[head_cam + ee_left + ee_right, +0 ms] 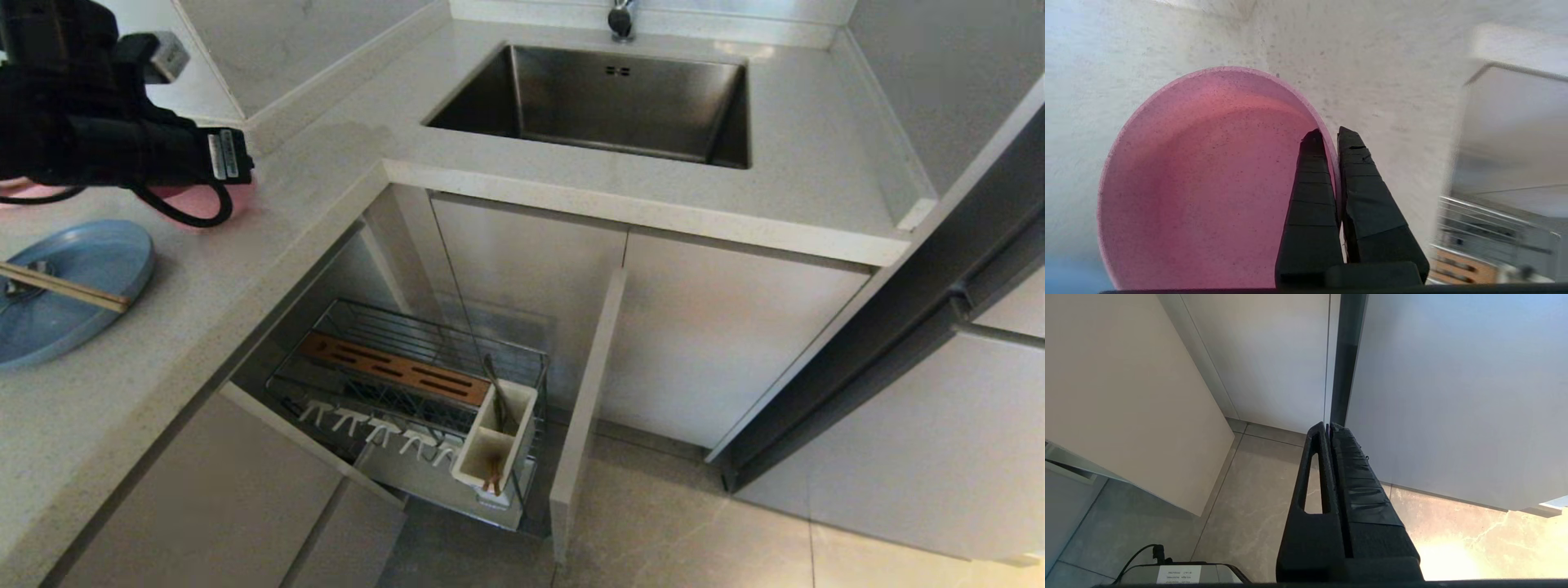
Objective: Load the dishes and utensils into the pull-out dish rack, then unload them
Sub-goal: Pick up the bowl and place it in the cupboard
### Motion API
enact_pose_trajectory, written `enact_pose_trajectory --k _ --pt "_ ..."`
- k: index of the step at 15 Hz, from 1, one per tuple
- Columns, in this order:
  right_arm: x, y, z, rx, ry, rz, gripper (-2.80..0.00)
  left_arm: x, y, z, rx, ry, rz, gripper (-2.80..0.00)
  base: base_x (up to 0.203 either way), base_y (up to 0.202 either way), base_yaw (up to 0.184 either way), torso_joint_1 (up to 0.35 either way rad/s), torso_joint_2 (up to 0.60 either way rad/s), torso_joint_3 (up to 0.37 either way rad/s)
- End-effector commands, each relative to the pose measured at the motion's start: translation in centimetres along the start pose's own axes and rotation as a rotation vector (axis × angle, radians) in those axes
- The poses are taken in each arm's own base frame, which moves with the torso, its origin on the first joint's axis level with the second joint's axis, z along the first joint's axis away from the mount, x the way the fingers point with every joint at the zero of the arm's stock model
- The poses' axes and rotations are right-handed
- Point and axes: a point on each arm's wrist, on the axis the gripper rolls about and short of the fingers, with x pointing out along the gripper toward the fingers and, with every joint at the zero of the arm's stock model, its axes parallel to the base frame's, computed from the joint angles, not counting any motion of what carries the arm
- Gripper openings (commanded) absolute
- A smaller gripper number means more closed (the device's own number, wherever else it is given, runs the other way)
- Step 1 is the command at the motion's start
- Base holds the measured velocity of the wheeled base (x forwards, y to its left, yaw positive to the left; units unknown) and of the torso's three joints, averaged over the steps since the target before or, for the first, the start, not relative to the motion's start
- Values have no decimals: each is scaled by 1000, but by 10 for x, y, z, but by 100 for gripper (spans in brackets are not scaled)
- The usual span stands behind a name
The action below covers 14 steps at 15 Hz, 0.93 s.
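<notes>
Pink bowl (1208, 183) — on the counter, rim pinched between the clenched fingers of the left gripper (1331, 136); right gripper (1327, 426) closed on nothing, parked low. Blue plate (82, 261) with chopsticks (65, 287) waits alongside. Dish rack (424, 392) farther off, pulled out — loading barely begun, by my estimate.

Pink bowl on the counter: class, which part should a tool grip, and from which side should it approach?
Grip the rim wall of the pink bowl, coming from above its open mouth with one finger inside and one outside. The bowl sits upright, too wide to span, and its wall is thin. The left tool is shut on the rim in just this way.
</notes>
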Motion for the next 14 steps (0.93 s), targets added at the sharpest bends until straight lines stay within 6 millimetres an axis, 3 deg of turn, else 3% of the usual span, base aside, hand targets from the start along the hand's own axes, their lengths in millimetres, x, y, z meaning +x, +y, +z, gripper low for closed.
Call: enact_pose_trajectory --k 1,4,7,10,12,14 --pt "0 0 0 0 1 0 -280 -38 -1 17 -7 -69 1 -280 0 0 0 0 0 0" --pt "0 0 0 0 0 0 -280 -87 -17 29 -97 -194 -57 -280 0 0 0 0 0 0" --pt "0 0 0 0 0 0 -280 -136 -44 32 -174 -334 -195 -280 0 0 0 0 0 0" --pt "0 0 0 0 0 0 -280 -183 -62 25 -307 -281 -318 -280 0 0 0 0 0 0" --pt "0 0 0 0 0 0 -280 -198 -72 25 -457 -253 -421 -280 0 0 0 0 0 0" --pt "0 0 0 0 0 0 -280 -199 -81 31 -665 -247 -511 -280 0 0 0 0 0 0"
